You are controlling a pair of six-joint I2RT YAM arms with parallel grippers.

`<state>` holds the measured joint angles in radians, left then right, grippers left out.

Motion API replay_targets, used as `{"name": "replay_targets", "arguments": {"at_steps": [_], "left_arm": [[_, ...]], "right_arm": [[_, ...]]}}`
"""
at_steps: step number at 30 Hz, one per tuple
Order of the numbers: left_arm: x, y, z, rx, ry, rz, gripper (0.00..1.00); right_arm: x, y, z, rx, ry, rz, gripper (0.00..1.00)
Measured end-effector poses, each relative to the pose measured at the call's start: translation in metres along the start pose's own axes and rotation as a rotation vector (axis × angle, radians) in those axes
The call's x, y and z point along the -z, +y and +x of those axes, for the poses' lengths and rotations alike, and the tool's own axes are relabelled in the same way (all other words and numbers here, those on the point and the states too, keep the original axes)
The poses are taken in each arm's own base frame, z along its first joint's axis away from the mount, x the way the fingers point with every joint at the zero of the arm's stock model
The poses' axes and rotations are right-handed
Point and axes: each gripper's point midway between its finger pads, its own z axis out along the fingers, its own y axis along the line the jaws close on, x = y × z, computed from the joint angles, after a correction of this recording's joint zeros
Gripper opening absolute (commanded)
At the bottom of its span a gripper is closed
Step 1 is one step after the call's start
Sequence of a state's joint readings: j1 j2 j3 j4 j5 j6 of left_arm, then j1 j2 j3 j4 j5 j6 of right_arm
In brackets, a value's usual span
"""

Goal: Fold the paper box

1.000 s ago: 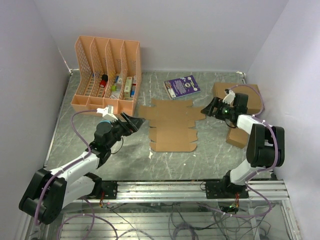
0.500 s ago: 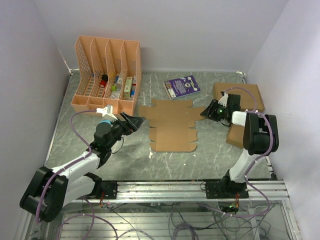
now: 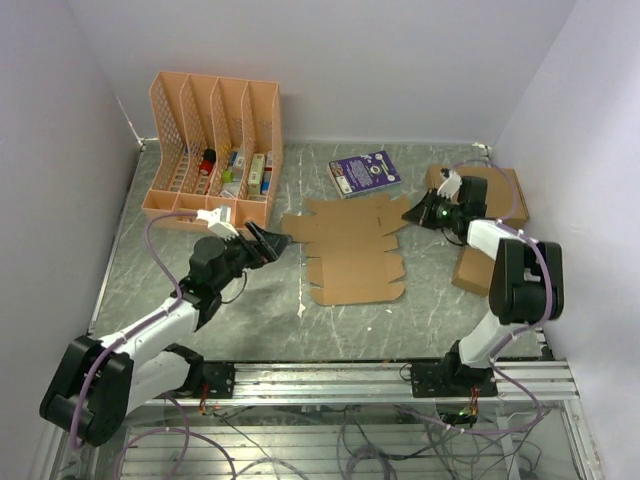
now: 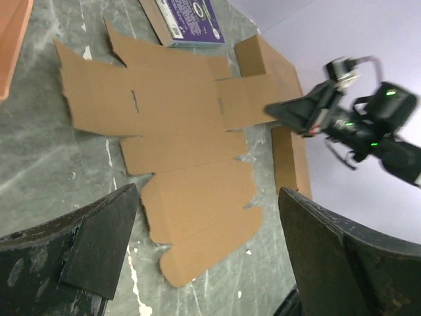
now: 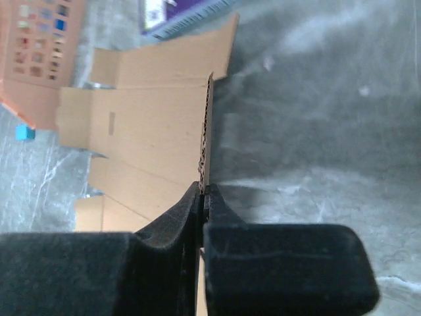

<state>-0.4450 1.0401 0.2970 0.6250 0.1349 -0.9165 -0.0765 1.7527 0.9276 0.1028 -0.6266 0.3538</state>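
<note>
In the middle of the table [image 3: 200, 320] the box [image 3: 345, 250] lies as a flat die-cut sheet, its flaps and tabs spread out and its creases showing. Its long side runs from far to near, and notched tabs mark its left and right edges.

At the sheet's far right corner we see the right gripper [image 3: 415, 213] clamped on a flap. The right wrist view shows both jaws pressed together with the flap's corrugated edge [image 5: 205, 131] pinched between them. That flap seems to be raised a little off the table, though we cannot be sure from these angles.

At the sheet's left edge the left gripper [image 3: 268, 242] hangs just beside the cardboard with its jaws spread wide and nothing between them. In the left wrist view its two dark fingers [image 4: 99, 243] frame the sheet [image 4: 177, 125], which lies ahead of them and apart from them. The right gripper [image 4: 283, 112] is also seen there, at the sheet's far side.

A purple book [image 3: 364, 172] rests just beyond the sheet's far edge. An orange file rack [image 3: 165, 150] stands at the far left with small items in its slots. On the right, behind the right arm, sit a big box [image 3: 505, 195] and, nearer, a small carton [image 3: 468, 275].
</note>
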Motion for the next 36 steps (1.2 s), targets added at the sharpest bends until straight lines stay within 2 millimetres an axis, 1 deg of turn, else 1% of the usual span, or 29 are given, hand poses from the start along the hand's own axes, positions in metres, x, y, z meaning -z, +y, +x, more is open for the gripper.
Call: {"name": "replay_targets", "arguments": {"at_steps": [2, 5, 8, 9, 10, 12, 15, 16, 17, 19, 21, 22, 23, 24, 26, 28, 31, 33, 36], "left_arm": [[-0.004, 0.001, -0.003, -0.037, 0.038, -0.019, 0.97], [-0.014, 0.004, -0.023, -0.089, 0.065, -0.041, 0.96], [-0.022, 0.003, -0.043, -0.157, 0.079, -0.058, 0.96], [-0.024, -0.002, -0.05, -0.198, 0.086, -0.05, 0.96], [-0.026, -0.009, -0.056, -0.231, 0.088, -0.033, 0.95], [-0.029, -0.03, -0.07, -0.312, 0.075, 0.032, 0.96], [-0.035, -0.069, -0.091, -0.445, 0.042, 0.171, 0.96], [-0.038, -0.081, -0.097, -0.485, 0.038, 0.215, 0.96], [-0.043, -0.094, -0.104, -0.531, 0.035, 0.261, 0.96], [-0.054, -0.113, -0.114, -0.603, 0.044, 0.332, 0.95], [-0.066, -0.132, -0.125, -0.684, 0.061, 0.401, 0.94], [-0.071, -0.138, -0.128, -0.717, 0.072, 0.427, 0.94], [-0.074, -0.143, -0.129, -0.745, 0.085, 0.453, 0.94], [-0.077, -0.147, -0.13, -0.775, 0.097, 0.479, 0.94], [-0.078, -0.15, -0.127, -0.812, 0.116, 0.516, 0.97], [-0.077, -0.154, -0.121, -0.855, 0.122, 0.552, 0.99], [-0.076, -0.165, -0.111, -0.948, 0.111, 0.608, 1.0], [-0.075, -0.174, -0.104, -1.012, 0.1, 0.643, 1.0], [-0.075, -0.183, -0.098, -1.107, 0.071, 0.675, 0.98]], "right_arm": [[0.015, 0.019, -0.017, 0.073, -0.048, -0.035, 0.0], [0.044, 0.052, -0.046, 0.218, -0.136, -0.095, 0.0], [0.063, 0.072, -0.064, 0.335, -0.186, -0.138, 0.0], [0.068, 0.076, -0.068, 0.369, -0.192, -0.15, 0.0], [0.072, 0.08, -0.071, 0.401, -0.193, -0.162, 0.0], [0.078, 0.085, -0.073, 0.455, -0.191, -0.179, 0.0], [0.088, 0.096, -0.076, 0.549, -0.18, -0.213, 0.0], [0.093, 0.103, -0.08, 0.588, -0.181, -0.226, 0.0], [0.099, 0.11, -0.085, 0.633, -0.189, -0.238, 0.0], [0.111, 0.125, -0.099, 0.713, -0.209, -0.254, 0.0], [0.13, 0.148, -0.12, 0.815, -0.239, -0.278, 0.0], [0.138, 0.159, -0.129, 0.861, -0.257, -0.29, 0.0], [0.145, 0.167, -0.135, 0.89, -0.268, -0.299, 0.0], [0.155, 0.18, -0.142, 0.939, -0.287, -0.318, 0.0], [0.168, 0.197, -0.144, 0.995, -0.302, -0.342, 0.0], [0.176, 0.212, -0.137, 1.03, -0.297, -0.373, 0.0], [0.18, 0.229, -0.125, 1.055, -0.276, -0.419, 0.0], [0.181, 0.236, -0.12, 1.065, -0.266, -0.442, 0.0], [0.183, 0.243, -0.113, 1.073, -0.248, -0.464, 0.0]]}}
